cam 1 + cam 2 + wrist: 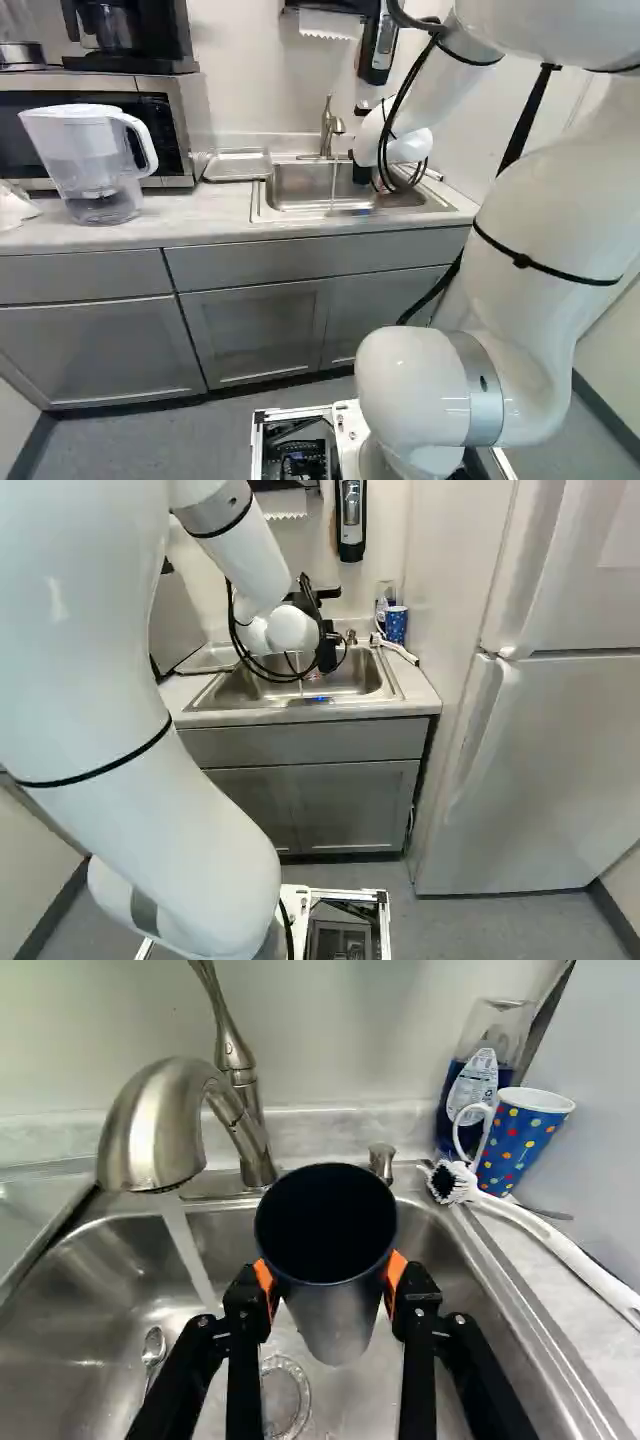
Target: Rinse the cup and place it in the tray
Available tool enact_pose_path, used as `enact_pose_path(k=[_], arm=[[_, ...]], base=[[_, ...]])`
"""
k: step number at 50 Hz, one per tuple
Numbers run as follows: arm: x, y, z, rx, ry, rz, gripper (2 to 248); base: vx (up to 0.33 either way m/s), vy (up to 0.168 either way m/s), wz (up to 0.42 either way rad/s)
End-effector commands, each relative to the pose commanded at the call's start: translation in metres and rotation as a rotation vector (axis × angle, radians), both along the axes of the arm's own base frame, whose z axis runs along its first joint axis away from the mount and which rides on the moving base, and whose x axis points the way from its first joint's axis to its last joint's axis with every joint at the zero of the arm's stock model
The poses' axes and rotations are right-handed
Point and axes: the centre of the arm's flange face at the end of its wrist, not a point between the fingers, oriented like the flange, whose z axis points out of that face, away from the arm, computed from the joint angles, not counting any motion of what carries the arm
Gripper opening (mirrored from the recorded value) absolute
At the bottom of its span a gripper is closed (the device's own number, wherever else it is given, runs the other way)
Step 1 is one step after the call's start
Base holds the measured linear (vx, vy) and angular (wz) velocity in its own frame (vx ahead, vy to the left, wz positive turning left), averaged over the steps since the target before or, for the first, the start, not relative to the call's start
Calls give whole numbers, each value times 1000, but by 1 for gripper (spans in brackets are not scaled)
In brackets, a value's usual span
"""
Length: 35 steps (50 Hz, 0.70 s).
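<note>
- Our gripper is closed on the cup, with its orange pads pressing from opposite sides below the rim. This leaves the mouth unobstructed for water, and the wall looks smooth, so we judge a firm, steady squeeze wise in case it turns slippery.
- We hold the cup above the sink, between its back edge and the drain, probably so that drips and splashes stay inside.
- Water runs from the faucet just beside the cup, not into it. We take this as the rinsing stage, though we cannot tell whether the inside is already wet.
- If rinsing remains, we need to bring the mouth under the stream, then tip the cup to empty it, keeping its rim off the spout.
- The tray sits on the bench against the sink's left edge, near the back wall, handy for a short, low carry afterwards.
- The brush and dotted mug stand by the sink's back right corner; we should swing away from them.
</note>
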Motion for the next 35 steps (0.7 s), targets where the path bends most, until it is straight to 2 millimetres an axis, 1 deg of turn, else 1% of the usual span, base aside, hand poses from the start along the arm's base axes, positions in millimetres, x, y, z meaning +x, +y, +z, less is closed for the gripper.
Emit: enact_pose_path(k=[35], arm=[[0, 25, 0, 4, 0, 45, 122]], base=[[0, 0, 0]])
